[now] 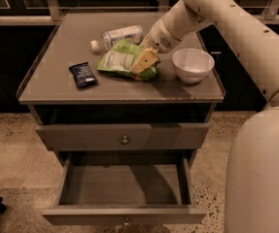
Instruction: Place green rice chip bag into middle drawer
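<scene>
My gripper (pixel 145 61) sits on the right end of the bag (pixel 115 61), upper centre of the frame. Whether it's pinching, I cannot tell. The drawer (pixel 124 184) gapes open at the bottom. Slick foil could slip from a shallow hold mid-carry, or my wrist could knock the bowl (pixel 192 64) just beside it.

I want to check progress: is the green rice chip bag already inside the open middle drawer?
No, the green rice chip bag lies on the cabinet top beside the white bowl, with the claw at its right end.
</scene>
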Tool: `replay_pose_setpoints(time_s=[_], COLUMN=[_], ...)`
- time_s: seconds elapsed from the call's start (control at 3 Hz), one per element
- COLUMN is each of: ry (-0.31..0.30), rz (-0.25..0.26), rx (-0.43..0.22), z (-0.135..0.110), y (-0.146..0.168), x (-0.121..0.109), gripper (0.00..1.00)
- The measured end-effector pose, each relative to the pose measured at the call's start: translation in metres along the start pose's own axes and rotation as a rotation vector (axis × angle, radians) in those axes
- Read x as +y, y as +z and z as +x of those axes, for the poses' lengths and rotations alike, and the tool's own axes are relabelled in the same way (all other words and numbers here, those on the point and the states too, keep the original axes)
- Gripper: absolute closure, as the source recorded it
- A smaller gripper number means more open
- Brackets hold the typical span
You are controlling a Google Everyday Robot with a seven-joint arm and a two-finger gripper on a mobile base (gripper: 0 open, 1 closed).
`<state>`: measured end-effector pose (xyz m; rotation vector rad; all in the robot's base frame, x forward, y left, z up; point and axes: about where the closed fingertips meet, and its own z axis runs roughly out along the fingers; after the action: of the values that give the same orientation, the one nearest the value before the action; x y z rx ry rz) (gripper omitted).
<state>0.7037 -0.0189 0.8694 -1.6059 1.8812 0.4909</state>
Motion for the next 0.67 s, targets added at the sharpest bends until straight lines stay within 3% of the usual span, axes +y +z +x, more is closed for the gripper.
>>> replay_pose_setpoints(time_s=[0.33, 0.67], ry=[0.000, -0.007], rz=[0.000, 0.000], rx=[0.000, -0.002], z=[0.0000, -0.0079], y=[0.0000, -0.0068], x=[0.0000, 0.0069], gripper=[0.96, 1.00])
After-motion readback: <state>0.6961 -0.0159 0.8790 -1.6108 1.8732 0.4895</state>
